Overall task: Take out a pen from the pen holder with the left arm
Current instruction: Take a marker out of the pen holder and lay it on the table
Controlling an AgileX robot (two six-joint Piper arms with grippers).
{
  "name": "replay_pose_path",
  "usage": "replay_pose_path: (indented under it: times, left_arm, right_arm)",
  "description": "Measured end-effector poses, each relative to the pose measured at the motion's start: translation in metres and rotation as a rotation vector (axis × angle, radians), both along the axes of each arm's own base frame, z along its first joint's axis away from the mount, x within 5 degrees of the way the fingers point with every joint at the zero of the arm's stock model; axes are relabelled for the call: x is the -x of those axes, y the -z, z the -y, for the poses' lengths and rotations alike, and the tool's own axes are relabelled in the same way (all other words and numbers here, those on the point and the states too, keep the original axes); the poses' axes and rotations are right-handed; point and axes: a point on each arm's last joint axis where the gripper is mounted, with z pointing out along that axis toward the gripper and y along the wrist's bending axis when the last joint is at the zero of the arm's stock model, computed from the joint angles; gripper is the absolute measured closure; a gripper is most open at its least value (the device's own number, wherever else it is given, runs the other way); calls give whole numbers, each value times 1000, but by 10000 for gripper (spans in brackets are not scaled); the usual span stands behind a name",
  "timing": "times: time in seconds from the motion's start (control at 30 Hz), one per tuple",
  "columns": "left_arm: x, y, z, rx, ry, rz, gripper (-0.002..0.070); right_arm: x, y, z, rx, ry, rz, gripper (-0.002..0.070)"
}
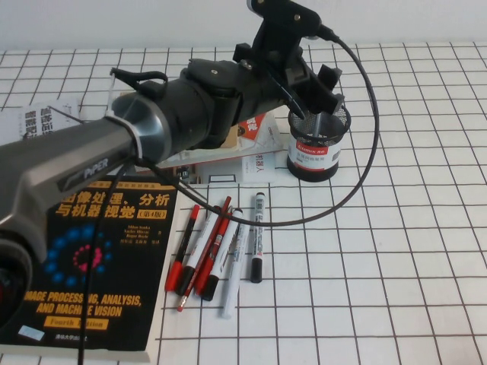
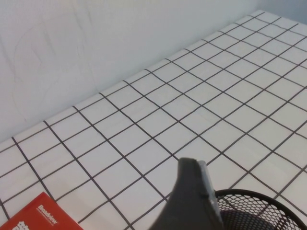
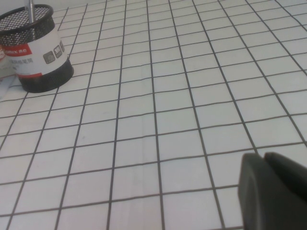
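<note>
Left gripper (image 1: 318, 103) is right over the holder (image 1: 313, 152), far centre. Its jaws are apart and hold nothing visible. Holder is a black mesh cylinder with a white label; a thin grey stick (image 3: 31, 7) stands in it. Arm and looping cable (image 1: 377, 133) crowd it and cover papers (image 1: 262, 133) to its left. Plastic pens (image 1: 217, 247) lie near, glossy book (image 1: 91, 266) near-left. Right gripper (image 3: 265, 165) is low over the gridded tabletop (image 1: 396, 289), right.

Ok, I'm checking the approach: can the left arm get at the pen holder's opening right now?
Probably yes: the left gripper hangs open right over the pen holder, nothing between them. The right gripper is low over the table, away from it.
</note>
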Motion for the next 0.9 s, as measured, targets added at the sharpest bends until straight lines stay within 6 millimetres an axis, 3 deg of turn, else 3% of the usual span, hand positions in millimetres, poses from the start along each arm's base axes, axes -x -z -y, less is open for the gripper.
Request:
replay_pose_path:
  times: [0.9]
  left_arm:
    - [-48,56,30,49,-96,-55,192]
  right_arm:
    - [0,0,0,0,0,0,693]
